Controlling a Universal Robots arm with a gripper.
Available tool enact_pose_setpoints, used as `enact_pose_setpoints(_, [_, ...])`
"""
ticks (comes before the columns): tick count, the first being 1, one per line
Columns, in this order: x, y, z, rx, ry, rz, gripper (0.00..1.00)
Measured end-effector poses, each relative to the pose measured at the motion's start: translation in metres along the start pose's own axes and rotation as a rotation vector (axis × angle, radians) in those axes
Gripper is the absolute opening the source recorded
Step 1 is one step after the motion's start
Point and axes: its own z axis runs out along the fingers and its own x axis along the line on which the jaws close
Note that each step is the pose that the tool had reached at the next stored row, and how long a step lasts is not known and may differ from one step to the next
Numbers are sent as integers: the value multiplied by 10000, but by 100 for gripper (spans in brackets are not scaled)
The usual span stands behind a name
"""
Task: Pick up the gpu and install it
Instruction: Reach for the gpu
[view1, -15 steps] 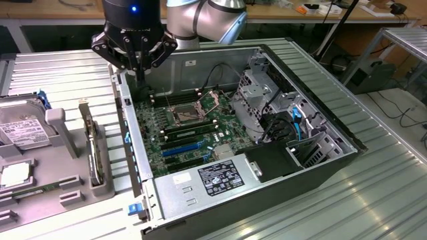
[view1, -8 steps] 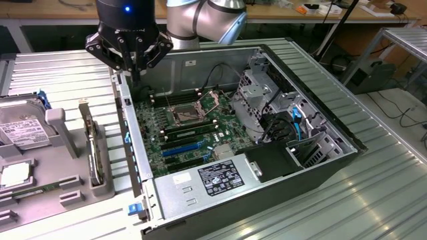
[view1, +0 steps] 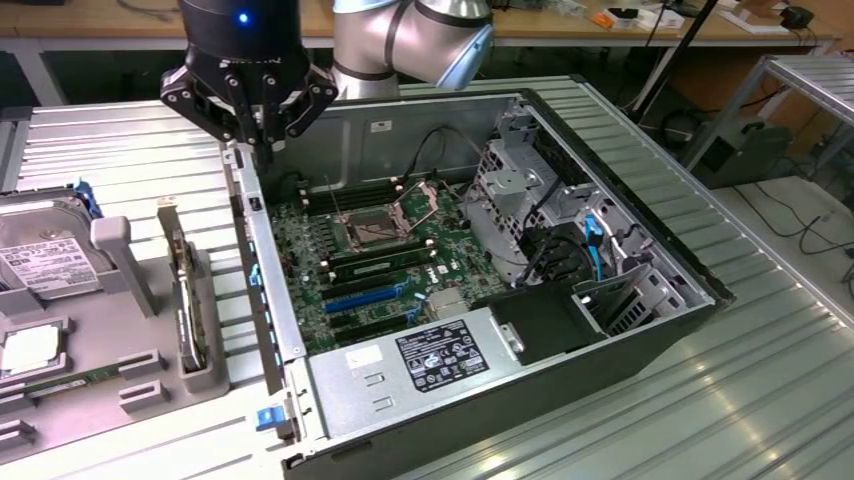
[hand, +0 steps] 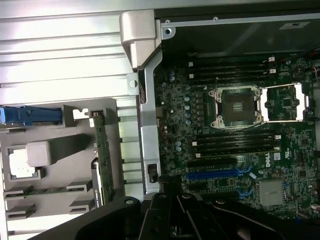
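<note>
Ribbed metal desk (view1: 747, 400), workshop benches and cables behind it.

Item 1: computer case (view1: 641, 330), dark tower lying on its side, side panel off. Inside, a green motherboard (view1: 387, 250) with an uncovered CPU socket (view1: 371, 232), a blue expansion slot (view1: 363, 297) and a power supply (view1: 427, 360) with a printed label at the near end.

Item 2: grey fixture tray (view1: 147, 330), on the desk beside the case, at the case's nine o'clock in the exterior view. It carries:
- the gpu (view1: 187, 300), standing on edge in a slot of the tray, silver bracket end pointing toward twelve o'clock, its long side parallel to the case wall and just outside it. In the wrist view the gpu (hand: 99, 155) shows as a thin green edge, seated in the same slot.
- hard drive (view1: 40, 260), silver with a white label, at the tray's nine o'clock side.
- memory stick (view1: 67, 383), long and narrow, lying flat toward seven o'clock.

Item 3: tool (view1: 260, 140), black, on a silver arm, hanging above the far end of the case wall that faces the tray. Fingers pressed together, nothing between them. In the wrist view the tool (hand: 172, 202) also appears drawn closed.

Relation: in the exterior view the gpu lies between six and seven o'clock from the tool, apart from it, no contact.
</note>
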Motion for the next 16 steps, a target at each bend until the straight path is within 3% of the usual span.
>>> enact_pose_setpoints(16, [100, -15, -3, -1, 0, 0, 11])
